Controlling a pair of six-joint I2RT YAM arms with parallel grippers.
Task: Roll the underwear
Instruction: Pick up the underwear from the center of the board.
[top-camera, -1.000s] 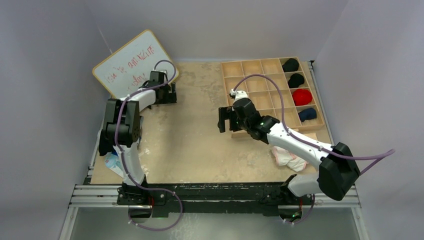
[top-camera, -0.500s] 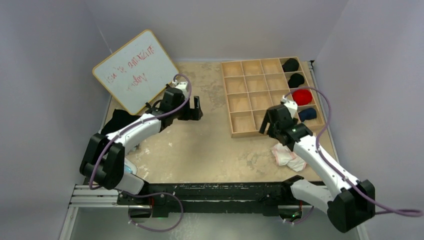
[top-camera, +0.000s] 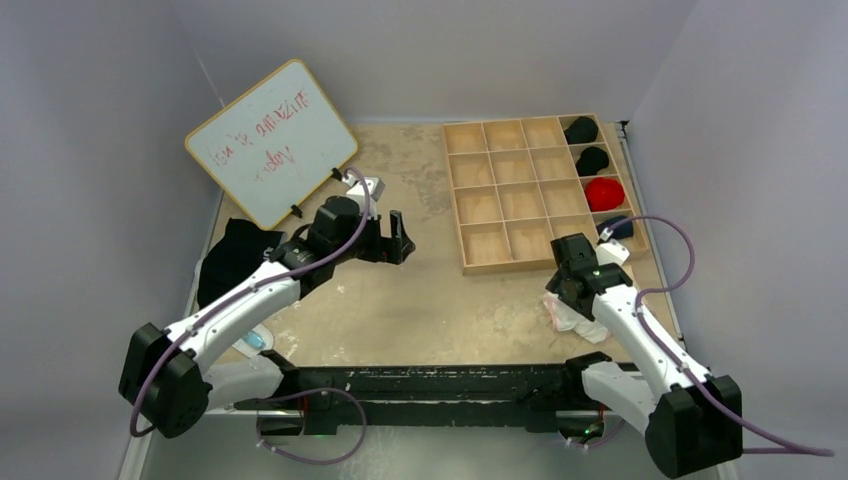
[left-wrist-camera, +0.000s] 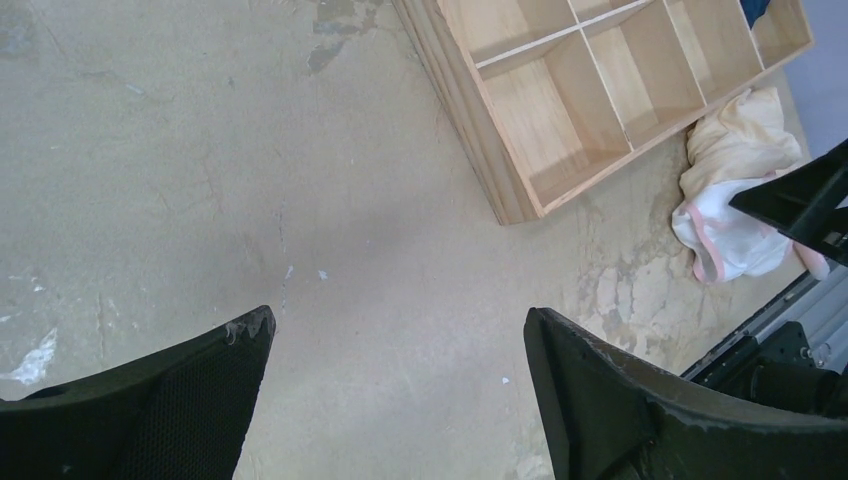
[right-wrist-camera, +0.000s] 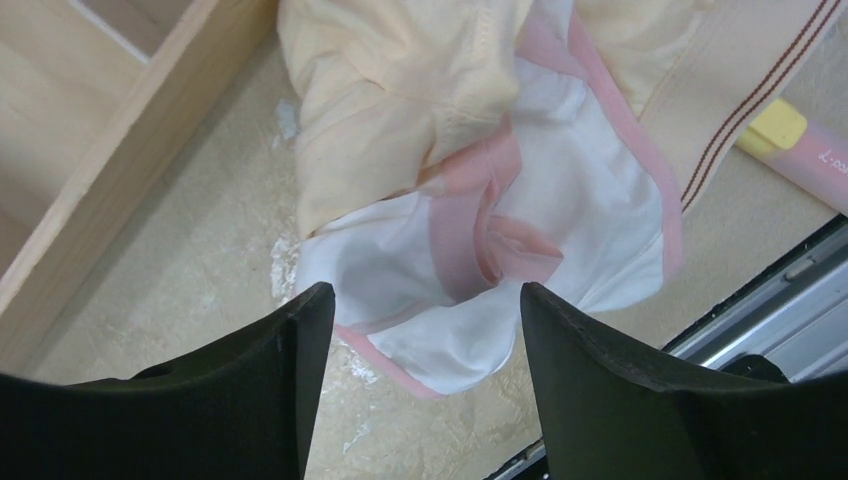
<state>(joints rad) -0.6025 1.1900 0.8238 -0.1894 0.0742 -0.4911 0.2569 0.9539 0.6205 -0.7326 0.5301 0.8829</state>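
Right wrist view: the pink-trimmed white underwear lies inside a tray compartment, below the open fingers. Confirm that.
One thing is wrong. The underwear lies on the table beside the wooden tray, not inside a compartment. The right wrist view shows it, and the right fingers are indeed open above it.

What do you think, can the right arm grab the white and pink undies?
Probably yes. The right gripper hangs right over the white and pink underwear with jaws open and nothing in between. The wooden tray sits off to one side, not in the way.
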